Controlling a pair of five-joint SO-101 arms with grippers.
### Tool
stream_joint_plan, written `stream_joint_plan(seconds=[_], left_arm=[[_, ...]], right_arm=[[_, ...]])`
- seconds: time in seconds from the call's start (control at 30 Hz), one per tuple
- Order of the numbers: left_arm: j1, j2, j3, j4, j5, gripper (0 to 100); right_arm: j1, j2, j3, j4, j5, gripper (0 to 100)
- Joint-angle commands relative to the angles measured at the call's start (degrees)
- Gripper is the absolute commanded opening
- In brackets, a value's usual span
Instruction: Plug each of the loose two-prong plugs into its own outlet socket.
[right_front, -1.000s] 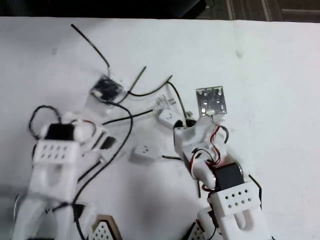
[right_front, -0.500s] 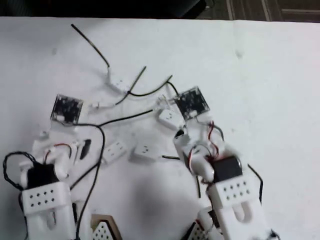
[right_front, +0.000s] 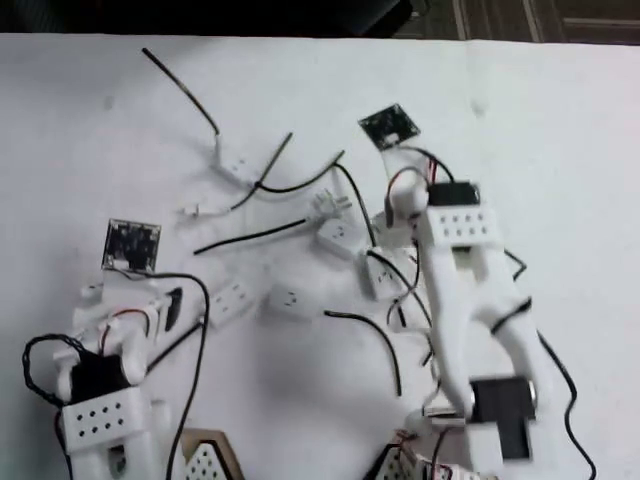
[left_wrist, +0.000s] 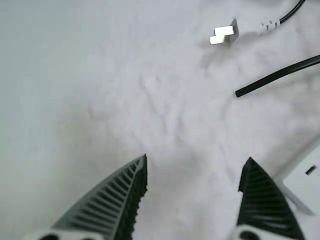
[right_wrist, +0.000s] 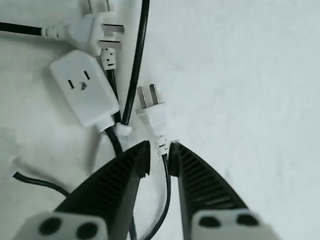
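Note:
My right gripper is shut on the cord end of a white two-prong plug, whose prongs point away from the fingers. Beside it lies a white outlet socket, and past that a second plug. In the high view the right arm stretches out over the sockets. My left gripper is open above bare table, with a plug's prongs ahead and a socket's corner to one side. The high view shows the left gripper next to a socket.
Black cords cross the middle of the table among several sockets and plugs. Another socket lies near the centre. The table's far edge meets a dark floor. Open surface lies at the far right.
The right arm has swung out from the near centre to over the sockets. The left arm drew back toward the near left, uncovering a socket, and has barely moved since.

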Motion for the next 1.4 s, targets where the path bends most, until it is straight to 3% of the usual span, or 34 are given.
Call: stream_joint_plan(seconds=[0.0,0.33,0.5,0.73,1.1,1.3,1.37], left_arm=[[-0.3,-1.1,-0.2,-1.1,0.4,29],[-0.3,-1.1,-0.1,-1.1,0.4,29],[-0.3,-1.1,-0.1,-1.1,0.4,29],[-0.3,-1.1,0.4,-1.5,0.4,29],[-0.3,-1.1,0.4,-1.5,0.4,29],[-0.3,-1.1,0.4,-1.5,0.4,29],[-0.3,-1.1,0.4,-1.5,0.4,29]], right_arm=[[1.3,7.4,-6.2,0.1,1.1,7.0],[1.4,22.0,-10.5,0.3,0.9,6.7],[2.9,22.5,-10.5,0.5,1.1,1.2],[8.4,19.0,-10.5,3.0,0.1,1.7],[9.5,10.5,-10.5,16.4,-24.8,2.1],[4.0,10.2,-10.2,17.1,-25.3,2.6],[1.6,11.3,-10.5,17.1,-25.3,7.0]])
